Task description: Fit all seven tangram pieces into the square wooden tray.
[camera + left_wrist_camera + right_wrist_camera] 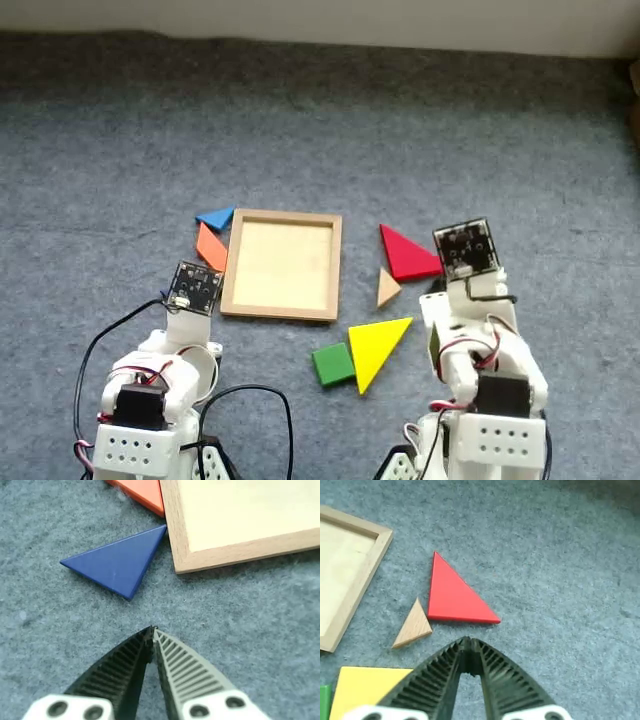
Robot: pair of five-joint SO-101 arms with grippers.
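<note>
One red triangle (407, 253) lies right of the wooden tray (280, 313)

Grey carpet (300, 120) across the upper frame leaves me open passage. Mid-frame, the square wooden tray (280, 311) and red wooden triangle (405, 253) obstruct.

We look down from high over the whole counter (100, 150). Our wrist cameras sit close above it; both see the tray (355, 590).

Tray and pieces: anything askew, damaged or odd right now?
Nothing stands out. The wooden tray lies flat and empty, with nothing stacked or tipped around it. The dark blue triangle and orange piece sit against its frame.
</note>
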